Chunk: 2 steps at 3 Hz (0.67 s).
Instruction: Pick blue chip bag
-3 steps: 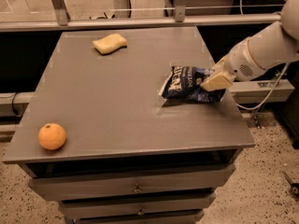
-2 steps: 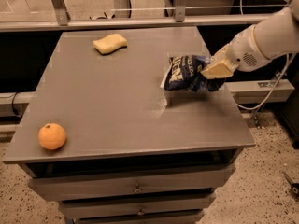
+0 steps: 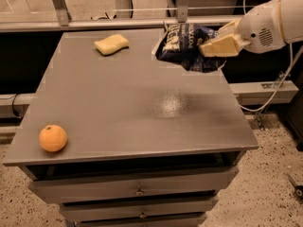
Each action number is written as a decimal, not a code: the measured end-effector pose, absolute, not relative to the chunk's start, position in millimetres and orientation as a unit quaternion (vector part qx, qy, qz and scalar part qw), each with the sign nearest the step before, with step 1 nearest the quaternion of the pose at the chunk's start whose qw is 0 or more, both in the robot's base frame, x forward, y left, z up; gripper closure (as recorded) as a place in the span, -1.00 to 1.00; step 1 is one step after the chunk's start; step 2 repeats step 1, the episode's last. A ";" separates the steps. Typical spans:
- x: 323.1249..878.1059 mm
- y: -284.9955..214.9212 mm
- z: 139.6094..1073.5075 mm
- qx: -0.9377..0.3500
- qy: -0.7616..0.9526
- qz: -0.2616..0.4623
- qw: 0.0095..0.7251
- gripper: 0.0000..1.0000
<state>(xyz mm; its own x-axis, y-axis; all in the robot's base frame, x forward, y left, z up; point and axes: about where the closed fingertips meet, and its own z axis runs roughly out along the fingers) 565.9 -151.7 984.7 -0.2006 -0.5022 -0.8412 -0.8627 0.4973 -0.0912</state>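
Foil of the blue chip bag (image 3: pixel 182 44) looked light, crinkly and slippery, so the hand (image 3: pixel 209 48) gripped its 3 o'clock edge above the counter (image 3: pixel 142 108).

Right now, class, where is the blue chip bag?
In the camera view, the blue chip bag hangs in the end effector over the far right corner of the table, to the right of the yellow sponge.

Crinkly navy blue chip bag (image 3: pixel 181 42), white lettering, tilted, held aloft, pinched by tool (image 3: pixel 206 48) upper right
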 end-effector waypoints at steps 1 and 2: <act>564.5 -148.4 988.6 -0.454 0.744 0.215 0.441 1.00; 564.5 -148.4 988.6 -0.454 0.744 0.215 0.441 1.00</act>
